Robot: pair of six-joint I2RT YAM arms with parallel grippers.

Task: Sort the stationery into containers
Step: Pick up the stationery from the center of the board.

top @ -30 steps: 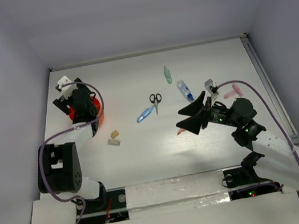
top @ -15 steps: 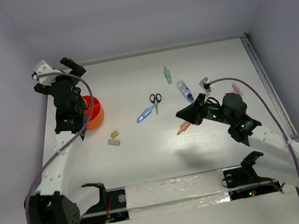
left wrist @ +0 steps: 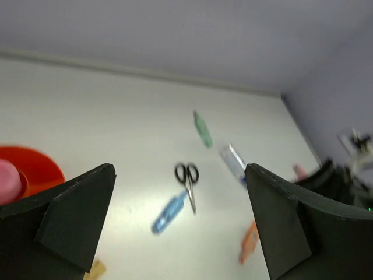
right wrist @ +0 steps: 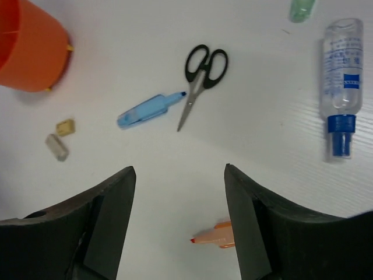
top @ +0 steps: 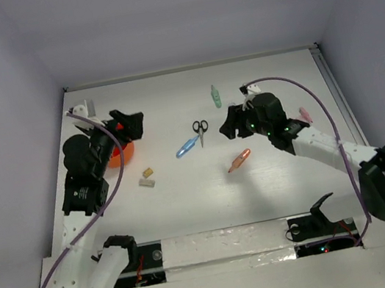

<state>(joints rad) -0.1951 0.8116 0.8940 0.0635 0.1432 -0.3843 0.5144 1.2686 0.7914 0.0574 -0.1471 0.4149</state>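
Note:
The orange-red cup (top: 121,155) stands at the left with a pink item (left wrist: 8,182) inside it. My left gripper (top: 128,123) hangs open above the cup's far side, holding nothing. Scissors (top: 200,128), a light blue marker (top: 187,145), a green marker (top: 215,96) and an orange marker (top: 239,159) lie mid-table. My right gripper (right wrist: 179,169) is open and empty, raised above the table; the orange marker (right wrist: 213,236) lies beneath it by the right finger. A blue-capped clear bottle (right wrist: 342,81) lies right of the scissors (right wrist: 201,73). The top view hides it under my right arm.
Two small beige-grey pieces (top: 146,178) lie in front of the cup. A pink tube (top: 304,115) rests beyond the right arm, near the right side. White walls close the table at the back and both sides.
My left arm swung from the back left corner to the right, over the cup. My right gripper drew away from the orange marker toward the far side and stands open; the marker stays on the table.

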